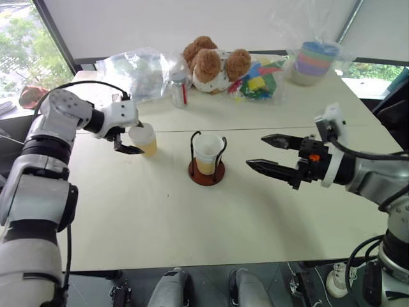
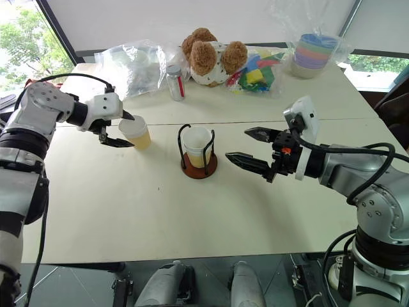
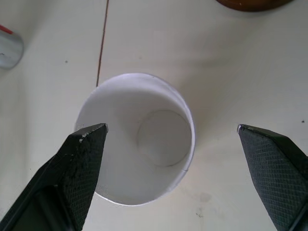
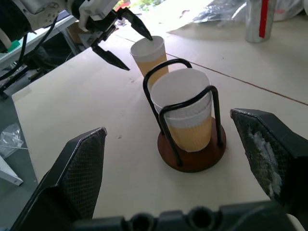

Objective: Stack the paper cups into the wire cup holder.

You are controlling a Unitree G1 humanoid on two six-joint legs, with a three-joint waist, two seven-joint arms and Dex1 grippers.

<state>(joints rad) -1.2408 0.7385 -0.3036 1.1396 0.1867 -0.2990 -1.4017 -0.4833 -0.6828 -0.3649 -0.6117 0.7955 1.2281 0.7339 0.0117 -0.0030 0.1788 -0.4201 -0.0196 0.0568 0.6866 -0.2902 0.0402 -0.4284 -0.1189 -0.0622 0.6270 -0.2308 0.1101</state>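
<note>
Paper cup on the table is the one in hand now; I bring my left gripper (image 1: 130, 140) around it for the pick.

Its fingers stand open on both sides of the loose paper cup (image 1: 144, 138), not yet closed on it, and I see no contact; my right gripper (image 2: 250, 148) hangs wide open and empty, just beside the wire cup holder (image 1: 206, 160), which already has one cup (image 1: 208, 153) inside, at the middle of the table (image 1: 160, 224); next, I judge, I must close on the cup wall gently so it does not crush, lift it, and lower it straight into the nested cup between the two wire loops; the way between cup and holder is free; the clutter of bags, a plush toy (image 1: 211, 62) and a can (image 1: 179, 88) lies well apart at the far edge.
</note>
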